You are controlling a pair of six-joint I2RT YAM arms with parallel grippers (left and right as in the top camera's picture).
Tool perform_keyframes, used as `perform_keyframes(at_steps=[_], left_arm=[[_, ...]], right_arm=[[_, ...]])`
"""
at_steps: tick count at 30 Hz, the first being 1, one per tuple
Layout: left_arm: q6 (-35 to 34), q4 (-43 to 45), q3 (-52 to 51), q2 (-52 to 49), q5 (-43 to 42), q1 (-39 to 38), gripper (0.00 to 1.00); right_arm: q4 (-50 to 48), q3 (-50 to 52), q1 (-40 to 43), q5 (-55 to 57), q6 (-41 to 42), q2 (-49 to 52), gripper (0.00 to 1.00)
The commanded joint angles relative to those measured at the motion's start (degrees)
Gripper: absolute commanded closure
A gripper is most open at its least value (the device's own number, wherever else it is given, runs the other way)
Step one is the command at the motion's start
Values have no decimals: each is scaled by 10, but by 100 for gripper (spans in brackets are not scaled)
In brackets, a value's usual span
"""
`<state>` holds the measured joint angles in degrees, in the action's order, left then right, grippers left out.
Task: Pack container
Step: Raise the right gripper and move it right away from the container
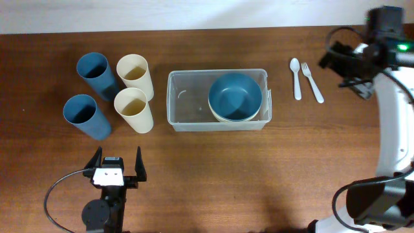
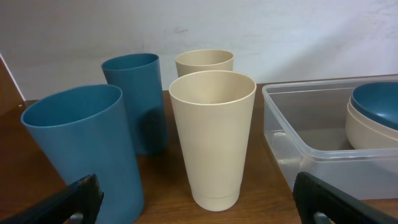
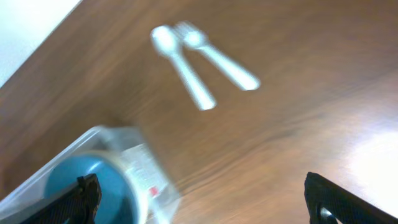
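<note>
The container stood mid-counter, long side toward the arms. Its right half held a blue bowl nested in a cream bowl, and its left half was bare. To its left stood two blue cups and two cream cups, all upright and close together. To its right a spoon and a fork lay flat on the counter, just beside each other.

The left jaws were apart and empty at the near edge, facing the cups. The right jaws, above the far right corner near the fork, were also wide apart with nothing between them, though that wrist picture was smeared.

The container looked like thin clear plastic, so it was probably light, slick, and springy in the walls. With both bowls on one side, it would likely tip right if lifted by the left end. The rim seemed the best hold, pinched over a wall near the bowls; pressing on the side could slide it. For packing it seemed better left in place. The cups looked stiff and light and could be taken by a wall at the lip. The flat cutlery offered little to pinch.
</note>
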<state>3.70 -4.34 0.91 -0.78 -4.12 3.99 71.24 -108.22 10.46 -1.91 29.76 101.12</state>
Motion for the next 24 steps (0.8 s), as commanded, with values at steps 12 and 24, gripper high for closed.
perform_keyframes(at_steps=[12,24], left_arm=[[9,0,-4,5,-6,2,0],[14,27,-4,5,20,2,0]], right_arm=[[-55,110,96,70,-6,3,1],[-106,200,95,69,-6,4,1]])
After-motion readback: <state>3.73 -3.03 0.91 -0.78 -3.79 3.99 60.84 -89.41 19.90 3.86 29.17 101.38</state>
